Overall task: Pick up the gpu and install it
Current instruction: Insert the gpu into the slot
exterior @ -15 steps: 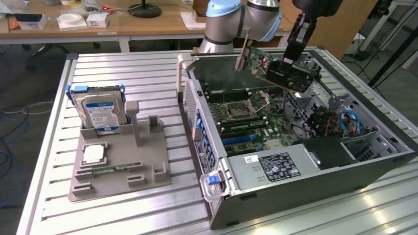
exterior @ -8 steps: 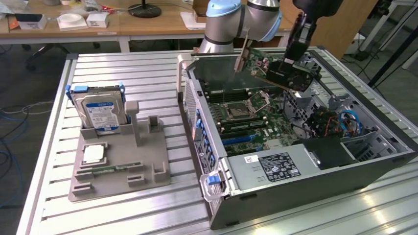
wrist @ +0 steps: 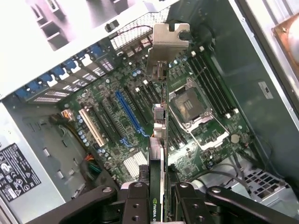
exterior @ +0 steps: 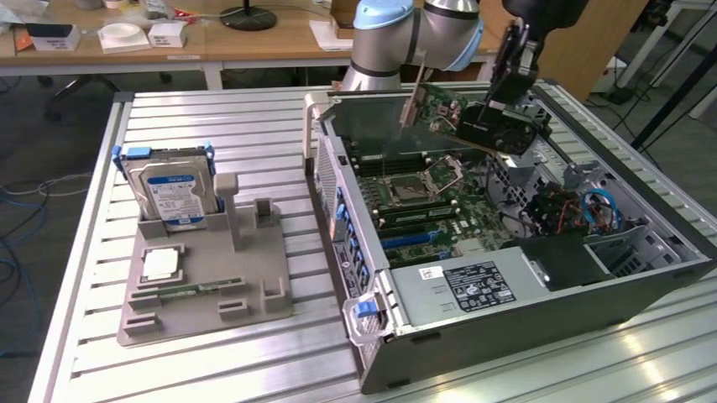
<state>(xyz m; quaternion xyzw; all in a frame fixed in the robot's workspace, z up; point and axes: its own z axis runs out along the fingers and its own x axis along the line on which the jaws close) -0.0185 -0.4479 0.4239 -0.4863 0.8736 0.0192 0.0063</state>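
1. Exterior view: the gripper [exterior: 476, 119] holds the gpu [exterior: 441, 107] above the open computer case [exterior: 349, 243]; the card touches no part of the case.
2. Wrist view: the fingers [wrist: 136, 201] are closed narrow on the two faces of the gpu [wrist: 161, 119]; I see the card edge-on.
3. Its long axis runs straight out from the gripper [wrist: 160, 198] to the metal bracket [wrist: 169, 39].
4. The blue slot [wrist: 127, 114] on the motherboard [wrist: 105, 91] lies beneath; by my judgement it is just beside that line and slightly angled to it.

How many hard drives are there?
1. The hard drive stands upright in the grey holder, to the exterior view's left of the computer case. More may hide inside it.
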